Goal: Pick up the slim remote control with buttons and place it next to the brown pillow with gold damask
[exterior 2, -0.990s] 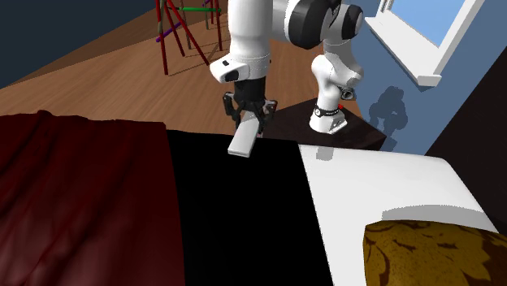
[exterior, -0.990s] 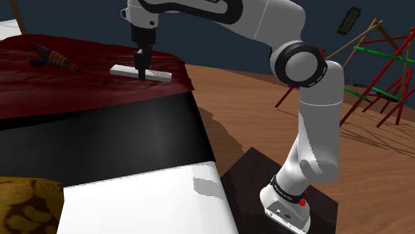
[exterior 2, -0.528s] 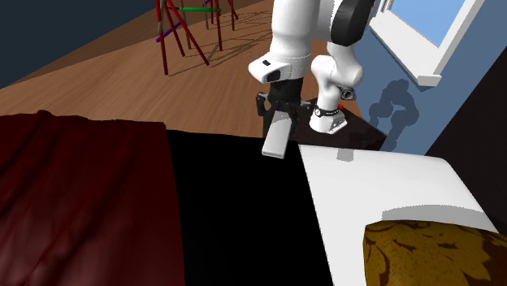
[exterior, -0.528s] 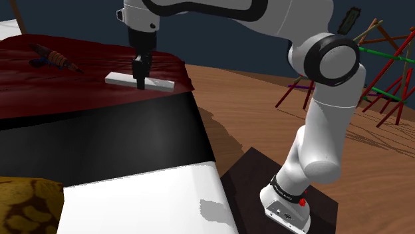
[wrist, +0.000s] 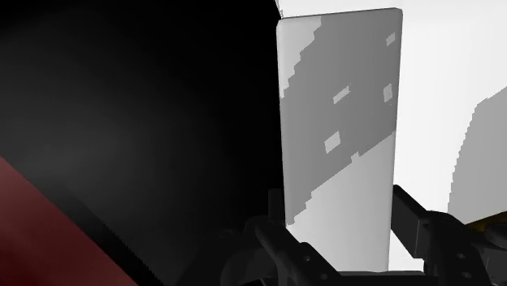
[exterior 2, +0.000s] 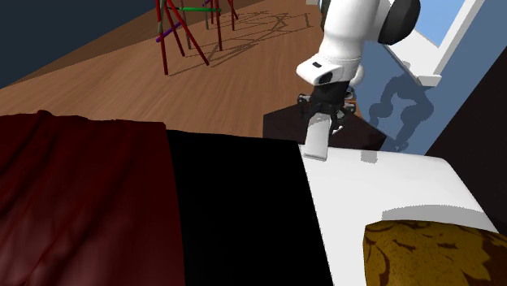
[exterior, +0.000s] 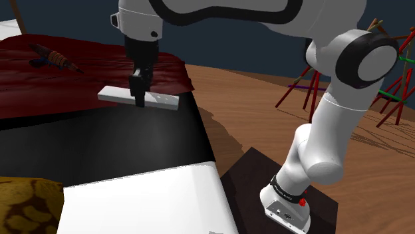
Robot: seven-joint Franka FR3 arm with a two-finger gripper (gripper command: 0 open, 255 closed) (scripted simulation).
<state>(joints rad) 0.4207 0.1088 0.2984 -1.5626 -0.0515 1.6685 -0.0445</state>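
Carrying: the gripper [exterior: 139, 101] is clamped on the slim remote [exterior: 163, 101], drawn here in plain pale grey. In the wrist view its two black fingers [wrist: 410, 218] pinch the remote [wrist: 341, 122] across its width.
Remote now: lifted clear of the bed [exterior: 166, 153] and roughly level. It hangs over the black band [exterior: 80, 143] close to the bed's edge nearest the stand [exterior: 247, 174]. In the second exterior view it hangs about where that band meets the white sheet [exterior 2: 382, 187].
Pillow: the brown and gold pillow [exterior: 26, 203] lies on the white sheet, toward the end of the bed away from the dark red blanket [exterior: 66, 86], well apart from the remote.
Done: the pick-up, as I judge it.
Left: carry the remote across the white sheet, lower it just beside the pillow, and release.
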